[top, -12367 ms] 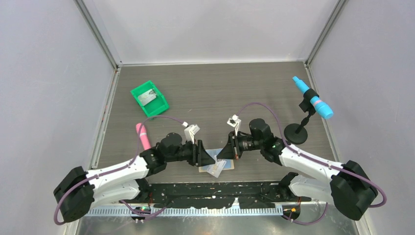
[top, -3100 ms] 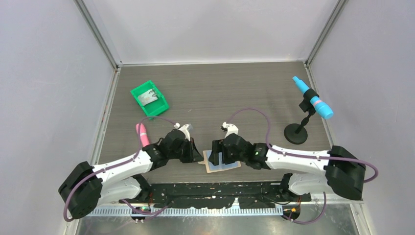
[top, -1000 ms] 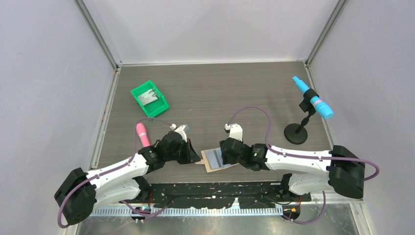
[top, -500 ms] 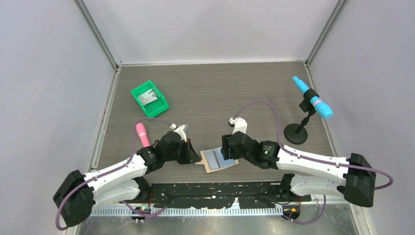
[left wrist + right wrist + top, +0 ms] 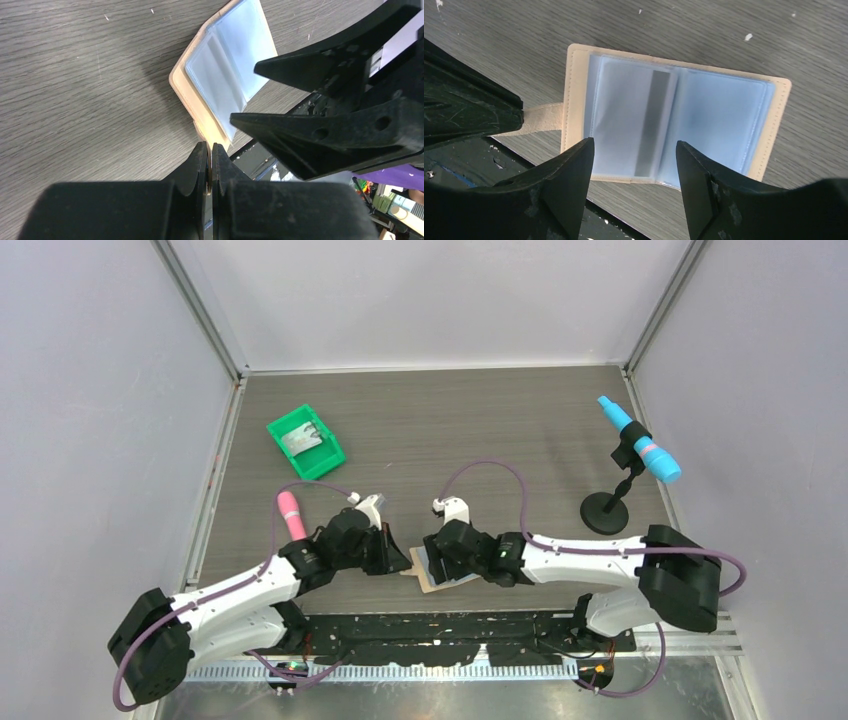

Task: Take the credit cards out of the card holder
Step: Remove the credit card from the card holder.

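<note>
The card holder (image 5: 574, 65) lies spread open by the table's front edge, tan outside with blue inner panels (image 5: 724, 120). One of the credit cards (image 5: 621, 115), pale with a dark stripe, shows in its left pocket. I cannot tell whether the right pocket holds one. My left gripper (image 5: 210, 147) is shut on the holder's strap tab (image 5: 544, 119). Just above the holder's near edge hangs my right gripper (image 5: 633, 145), open, with nothing between its fingers. In the top view the right gripper (image 5: 440, 562) hides most of the holder (image 5: 424, 585).
A green bin (image 5: 305, 441) with a grey item stands at the back left. A pink object (image 5: 291, 515) lies beside the left arm. A blue-tipped tool (image 5: 640, 452) on a black stand (image 5: 604, 512) is at the right. The black front rail (image 5: 440, 625) runs just in front of the holder.
My right gripper has come down over the open holder and its jaws have spread wider. The left gripper has closed on the strap tab.
</note>
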